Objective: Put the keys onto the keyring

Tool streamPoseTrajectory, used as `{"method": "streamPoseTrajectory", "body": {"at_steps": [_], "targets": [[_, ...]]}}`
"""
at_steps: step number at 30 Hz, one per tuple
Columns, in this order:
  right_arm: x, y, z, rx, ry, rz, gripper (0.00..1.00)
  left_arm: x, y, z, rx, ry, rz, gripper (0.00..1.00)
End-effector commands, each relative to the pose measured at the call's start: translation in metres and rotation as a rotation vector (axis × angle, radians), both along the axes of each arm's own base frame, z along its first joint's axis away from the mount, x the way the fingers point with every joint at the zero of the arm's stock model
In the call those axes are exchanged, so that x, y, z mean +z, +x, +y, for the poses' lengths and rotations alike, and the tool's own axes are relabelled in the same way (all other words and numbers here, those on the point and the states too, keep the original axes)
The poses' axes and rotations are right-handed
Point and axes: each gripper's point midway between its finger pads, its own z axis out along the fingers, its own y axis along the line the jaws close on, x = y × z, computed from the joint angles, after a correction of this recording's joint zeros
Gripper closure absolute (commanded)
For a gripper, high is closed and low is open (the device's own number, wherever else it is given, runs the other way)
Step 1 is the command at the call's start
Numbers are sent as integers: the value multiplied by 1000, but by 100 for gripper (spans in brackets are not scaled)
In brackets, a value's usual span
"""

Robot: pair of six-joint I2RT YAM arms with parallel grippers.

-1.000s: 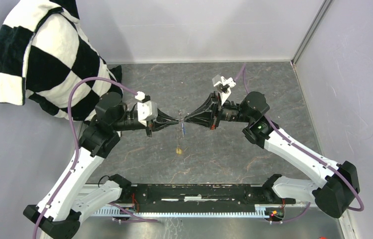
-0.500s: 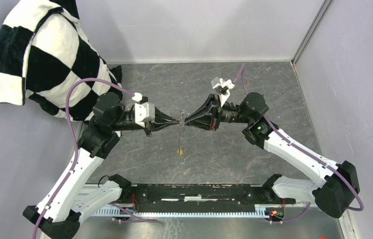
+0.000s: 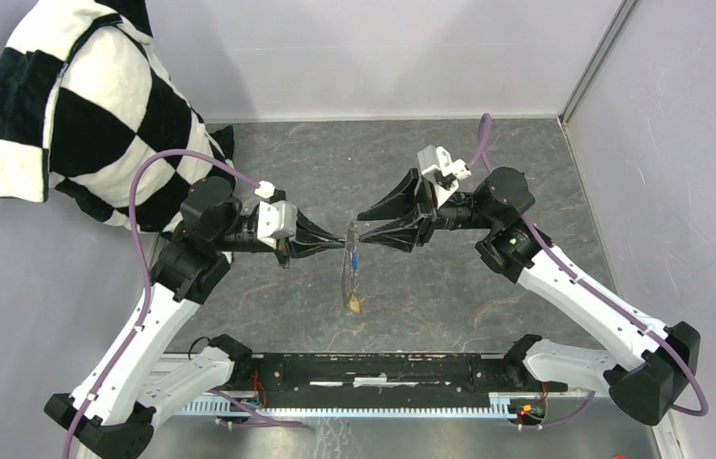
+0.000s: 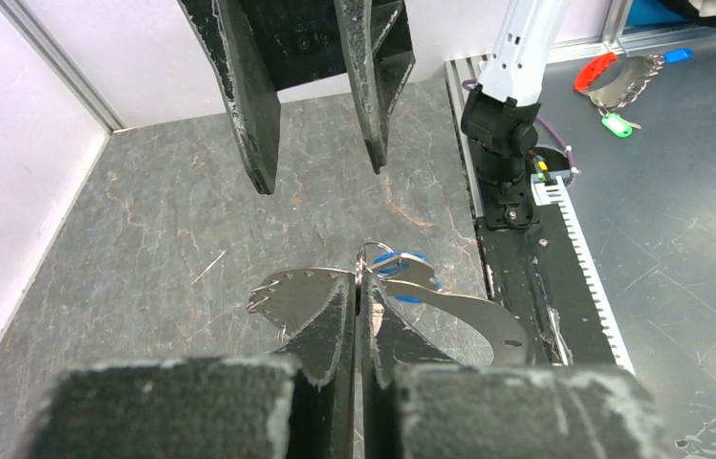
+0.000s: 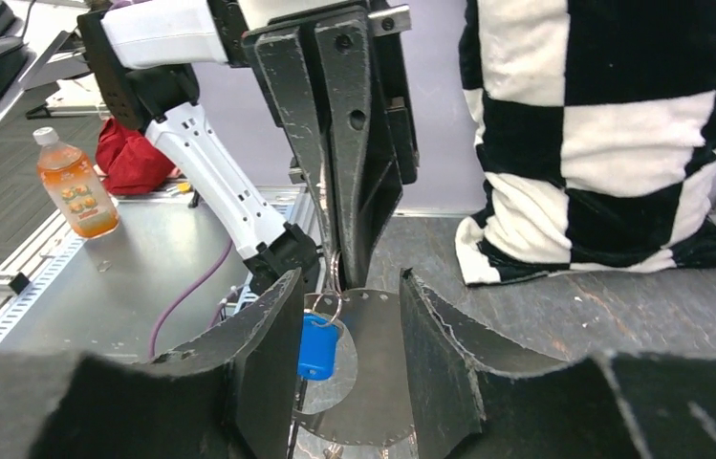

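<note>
Two large things frame the scene: a grey stone-patterned table (image 3: 430,296) under both tools and a black-and-white chequered cloth (image 3: 86,105) heaped well behind the left gripper (image 3: 341,238). That gripper's jaws are pressed together, pinching the top of the large thin grey metal keyring (image 4: 484,318), which hangs straight below its tips. The right gripper (image 3: 360,227) faces it nose to nose with jaws spread. One finger stands to either side of the ring's upper part, touching nothing that can be made out. A small silver key with a blue plastic head (image 5: 317,346) dangles just under the left gripper's tips, apparently threaded on. A small silver key with a yellow plastic head (image 3: 355,304) sits further below, at the loop's low end; whether it is threaded or merely resting there cannot be told.

The step in hand looks like the right gripper opening briefly to take a new grip at the left gripper's tips. Done well, it calls for a firm left pinch while the right gripper comes straight in along its own line, fingers wide enough to clear the loop and the blue key. Any sideways drift could snag the ring and twist it out of the pinch.

No brand or writing is legible. Off the table behind the left arm, a clear plastic bottle of orange drink (image 5: 75,186) carries a label too small to read.
</note>
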Motion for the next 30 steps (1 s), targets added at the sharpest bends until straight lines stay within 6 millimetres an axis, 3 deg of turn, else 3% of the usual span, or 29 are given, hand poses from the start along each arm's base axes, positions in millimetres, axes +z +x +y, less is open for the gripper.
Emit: {"method": "streamPoseTrajectory", "body": {"at_steps": [1,5,15,21,23,26,30], "targets": [[12,-17,8,84,39,-71,53,15,-7,-1,-36,-25,-59,98],[4,-19,19,96,3,-73,57,16,-5,-1,-31,-30,-47,98],[-6,-8,23,35,-33,-66,68,20,-9,-1,-44,-39,-52,98],[-11,-7,28,49,-62,-60,99,19,-12,-1,-60,-39,-40,98],[-13,-5,29,43,-83,-61,100,17,-13,-1,-65,-29,-27,97],[-20,2,27,3,-153,-78,100,-1,-8,2,-51,47,-26,73],[-37,10,23,-26,-278,-88,100,-32,1,12,-7,186,-34,54]]}}
